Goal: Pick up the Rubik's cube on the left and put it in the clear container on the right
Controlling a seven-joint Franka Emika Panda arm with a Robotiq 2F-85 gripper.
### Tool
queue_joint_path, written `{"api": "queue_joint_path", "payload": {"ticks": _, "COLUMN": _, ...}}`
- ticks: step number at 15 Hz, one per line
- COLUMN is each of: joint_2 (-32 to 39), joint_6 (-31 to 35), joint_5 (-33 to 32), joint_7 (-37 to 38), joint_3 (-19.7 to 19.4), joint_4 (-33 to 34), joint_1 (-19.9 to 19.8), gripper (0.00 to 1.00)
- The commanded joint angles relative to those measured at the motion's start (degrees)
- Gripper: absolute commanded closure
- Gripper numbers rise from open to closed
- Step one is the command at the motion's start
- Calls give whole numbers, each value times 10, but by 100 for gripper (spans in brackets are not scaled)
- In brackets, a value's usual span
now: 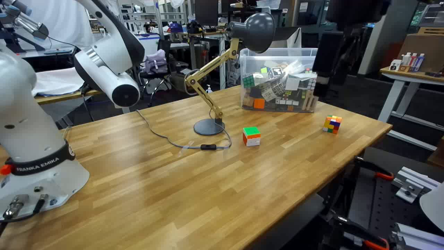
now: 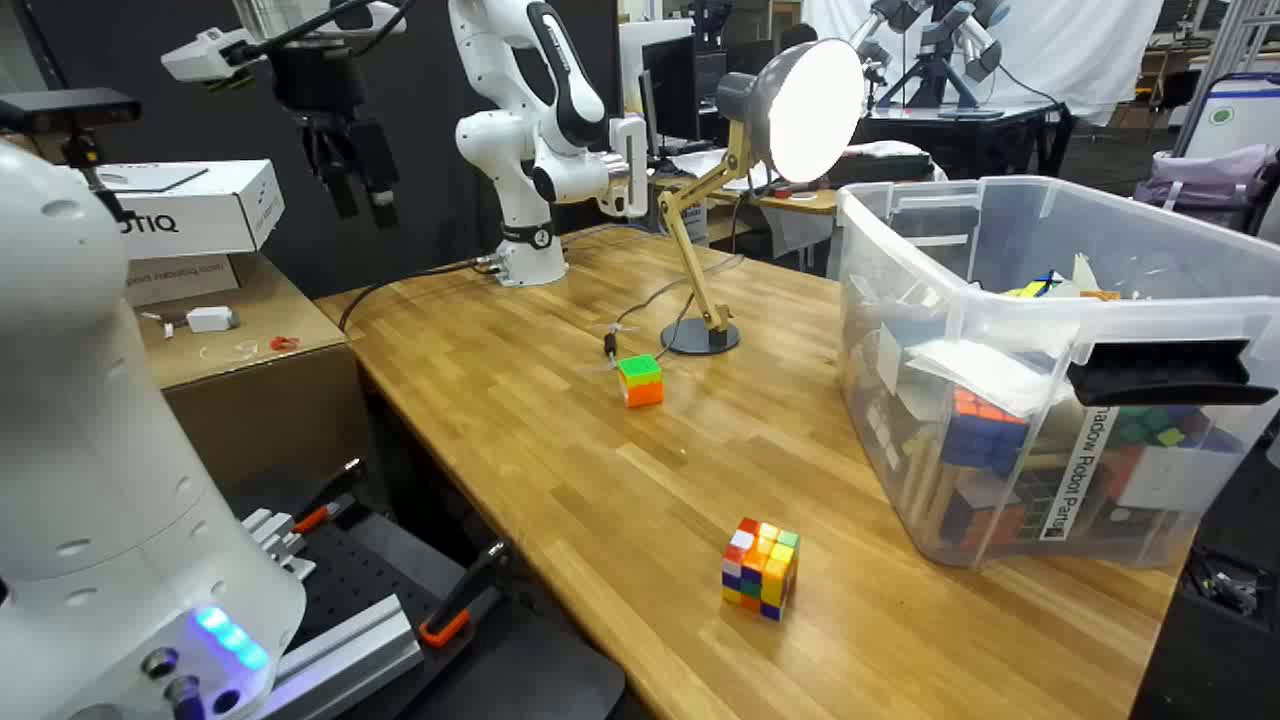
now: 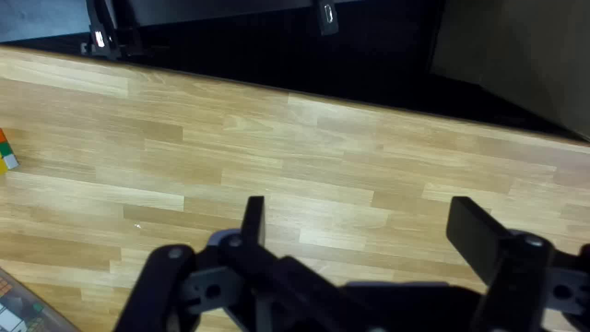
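Currently, at the upper left of an exterior view, the hand (image 2: 364, 208) hangs with fingers (image 2: 377, 165) apart; the green-topped Rubik's cube (image 2: 640, 381) rests on the surface (image 2: 530, 400) at the frame's centre, and the clear container (image 2: 1110, 318) stands at right.

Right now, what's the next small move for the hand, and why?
Probably shift the hand at this height toward the green-topped cube, the left one in both exterior views, before lowering. The hand is open and empty, raised above the table, and the wrist view doesn't show that cube; instead the scrambled cube peeks in at its left edge.
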Motion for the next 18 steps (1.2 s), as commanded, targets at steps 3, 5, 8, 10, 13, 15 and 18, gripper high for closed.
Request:
{"api": "queue_joint_path", "payload": {"ticks": 3, "joint_2": 0, "joint_6": -1, "joint_5": -1, "joint_7": 0, "joint_3": -1, "joint_4": 1, "joint_1": 0, "gripper": 0}}
{"api": "queue_joint_path", "payload": {"ticks": 5, "joint_2": 0, "joint_6": -1, "joint_5": -1, "joint_7": 0, "joint_3": -1, "joint_4": 1, "joint_1": 0, "gripper": 0}}
{"api": "queue_joint_path", "payload": {"ticks": 8, "joint_2": 0, "joint_6": -1, "joint_5": -1, "joint_7": 0, "joint_3": -1, "joint_4": 1, "joint_1": 0, "gripper": 0}}
{"api": "queue_joint_path", "payload": {"ticks": 10, "joint_2": 0, "joint_6": -1, "joint_5": -1, "joint_7": 0, "joint_3": -1, "joint_4": 1, "joint_1": 0, "gripper": 0}}
{"api": "queue_joint_path", "payload": {"ticks": 13, "joint_2": 0, "joint_6": -1, "joint_5": -1, "joint_7": 0, "joint_3": -1, "joint_4": 1, "joint_1": 0, "gripper": 0}}
{"api": "queue_joint_path", "payload": {"ticks": 15, "joint_2": 0, "joint_6": -1, "joint_5": -1, "joint_7": 0, "joint_3": -1, "joint_4": 1, "joint_1": 0, "gripper": 0}}
{"api": "queue_joint_path", "payload": {"ticks": 18, "joint_2": 12, "joint_6": 0, "joint_5": 3, "joint_7": -6, "joint_3": -6, "joint_4": 6, "joint_1": 1, "gripper": 0}}
